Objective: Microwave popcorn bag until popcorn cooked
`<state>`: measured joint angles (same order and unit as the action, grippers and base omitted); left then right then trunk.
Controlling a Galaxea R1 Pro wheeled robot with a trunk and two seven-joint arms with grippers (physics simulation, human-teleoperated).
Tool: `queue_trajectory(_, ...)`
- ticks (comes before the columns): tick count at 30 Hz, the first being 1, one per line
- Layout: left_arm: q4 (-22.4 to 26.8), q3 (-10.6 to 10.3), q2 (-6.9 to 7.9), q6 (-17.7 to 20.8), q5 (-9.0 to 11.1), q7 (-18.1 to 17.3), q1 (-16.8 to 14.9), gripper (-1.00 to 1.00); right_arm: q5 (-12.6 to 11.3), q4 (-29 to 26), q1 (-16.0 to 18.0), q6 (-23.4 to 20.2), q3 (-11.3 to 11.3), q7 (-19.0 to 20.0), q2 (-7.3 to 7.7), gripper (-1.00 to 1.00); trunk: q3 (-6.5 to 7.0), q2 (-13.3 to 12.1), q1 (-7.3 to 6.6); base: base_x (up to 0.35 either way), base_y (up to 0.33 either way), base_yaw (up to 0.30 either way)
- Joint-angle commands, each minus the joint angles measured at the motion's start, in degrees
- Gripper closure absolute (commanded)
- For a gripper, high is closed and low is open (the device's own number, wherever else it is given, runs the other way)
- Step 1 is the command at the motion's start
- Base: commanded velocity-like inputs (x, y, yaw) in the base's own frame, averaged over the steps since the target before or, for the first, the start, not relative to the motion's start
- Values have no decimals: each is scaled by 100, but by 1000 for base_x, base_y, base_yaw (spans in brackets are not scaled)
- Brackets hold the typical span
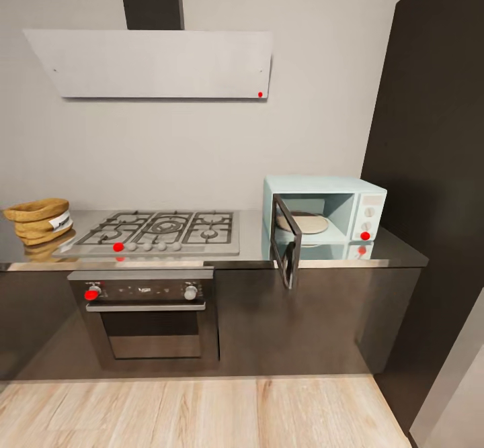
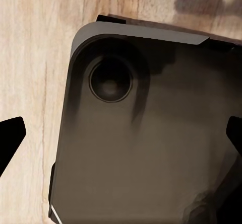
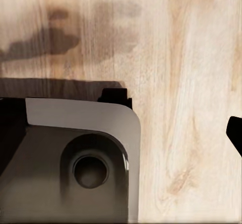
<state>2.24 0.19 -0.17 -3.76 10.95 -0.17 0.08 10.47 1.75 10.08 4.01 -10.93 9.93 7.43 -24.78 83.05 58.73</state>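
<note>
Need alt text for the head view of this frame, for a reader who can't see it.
A mint-blue microwave stands with its door open at the right of a glossy grey countertop; a tan popcorn bag sits at the far left. Between them lies a gas hob, above a built-in oven.

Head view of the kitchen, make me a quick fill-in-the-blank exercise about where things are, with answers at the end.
1. The microwave door hangs ____, showing the round plate inside.
2. The popcorn bag stands on the countertop at the ____ end, beyond the gas hob.
3. The microwave stands to the ____ of the gas hob.
4. Below the hob sits a built-in ____ with two knobs.

Missing words: open; left; right; oven
</note>
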Motion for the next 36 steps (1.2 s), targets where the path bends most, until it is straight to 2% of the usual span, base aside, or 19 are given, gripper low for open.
queue_trajectory(1,4,-1,-1,-11,38,-1,1,-100,54,19,6,22,-49,10,2,-100,-5,3,0,0,0,0)
queue_trajectory(5,4,7,-1,-11,39,0,1,-100,52,19,3,0,-49,-40,4,-100,-3,3,0,0,0,102)
queue_trajectory(11,4,8,-1,-11,47,0,3,-100,68,20,-20,-5,-49,-54,-8,-100,0,3,0,0,0,258)
queue_trajectory(15,4,8,-1,-11,48,0,1,-100,65,20,-57,11,-49,-61,-80,-100,1,3,0,0,0,267)
queue_trajectory(31,13,7,8,-11,58,0,1,-100,44,25,-76,57,-49,-167,-115,-100,45,3,0,0,0,268)
queue_trajectory(36,13,1,20,-11,215,0,1,-100,36,26,-112,69,-49,-199,-127,-100,60,3,0,0,0,268)
